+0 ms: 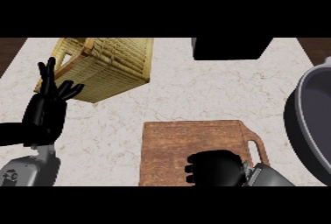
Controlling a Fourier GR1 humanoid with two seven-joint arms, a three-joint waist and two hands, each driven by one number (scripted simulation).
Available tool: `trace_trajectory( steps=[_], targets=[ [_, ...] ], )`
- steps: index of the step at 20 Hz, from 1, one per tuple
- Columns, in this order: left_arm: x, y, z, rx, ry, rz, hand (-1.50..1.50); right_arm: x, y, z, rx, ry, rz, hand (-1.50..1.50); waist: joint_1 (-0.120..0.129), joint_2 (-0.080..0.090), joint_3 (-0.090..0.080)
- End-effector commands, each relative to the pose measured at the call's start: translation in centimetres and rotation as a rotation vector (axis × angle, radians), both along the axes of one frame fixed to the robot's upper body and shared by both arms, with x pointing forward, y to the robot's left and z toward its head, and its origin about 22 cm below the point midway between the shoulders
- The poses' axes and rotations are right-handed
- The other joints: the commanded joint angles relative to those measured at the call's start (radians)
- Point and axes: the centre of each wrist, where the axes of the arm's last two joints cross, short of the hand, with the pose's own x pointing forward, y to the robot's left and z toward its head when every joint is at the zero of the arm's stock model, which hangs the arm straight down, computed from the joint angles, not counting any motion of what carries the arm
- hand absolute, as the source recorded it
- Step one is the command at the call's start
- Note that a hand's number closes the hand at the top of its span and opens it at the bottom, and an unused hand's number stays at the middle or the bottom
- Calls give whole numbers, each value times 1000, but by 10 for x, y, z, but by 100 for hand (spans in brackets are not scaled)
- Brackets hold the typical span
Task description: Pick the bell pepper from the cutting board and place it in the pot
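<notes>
1. The tabletop (194, 100) was a pale, veined marble surface filling most of the head view, with dark wood showing at the upper left and upper right corners.
2. A brown wooden cutting board (187, 144) with a handle loop on its right side lay at the lower middle, its near end running to the lower edge of the view.
3. The right hand (214, 168) was over the near part of the cutting board, its black fingers (192, 170) curled inward into a closed shape, knuckles toward the left.
4. The bell pepper could not be seen anywhere on the board; whether it sat inside the curled right hand could not be told, since the hand covered that spot.
5. The grey right forearm (271, 177) came in from the lower edge, just right of the board's handle.
6. The pot (304, 127), dark grey with a lighter rim, stood at the right edge of the view, only partly in view, near the board's handle but apart from it.
7. The left hand (47, 111) rested upright at the left side, fingers (50, 76) straight, spread and pointing up, holding nothing.
8. A woven wicker basket (107, 65) sat at the upper left, just beside the raised left fingers and overlapping them in the view.
9. A black, blocky object (231, 48) stood at the top edge, right of the basket; what it was could not be told.
</notes>
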Motion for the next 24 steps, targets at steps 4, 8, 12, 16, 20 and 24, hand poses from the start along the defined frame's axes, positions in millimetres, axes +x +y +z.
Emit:
trace_trajectory(
  steps=[4,8,12,16,20,24],
  targets=[
    [-14,35,-9,21,56,161,0,-26,-15,-36,177,178,-766,150,-127,-4,-1],
    [-18,39,-8,7,67,191,0,-42,1,-13,409,144,-1053,150,-139,-7,-3],
    [-25,40,-7,20,65,176,0,-57,2,32,593,-21,-1290,150,-116,-10,-5],
    [-21,31,-2,2,65,157,0,-84,-5,67,771,-148,-1479,150,-87,-1,-2],
    [-10,27,-2,11,49,110,0,-109,-36,111,857,-305,-1600,150,-44,13,-2],
    [-1,30,6,14,48,82,0,-133,-60,142,957,-344,-1692,150,-12,18,0]
  ],
)
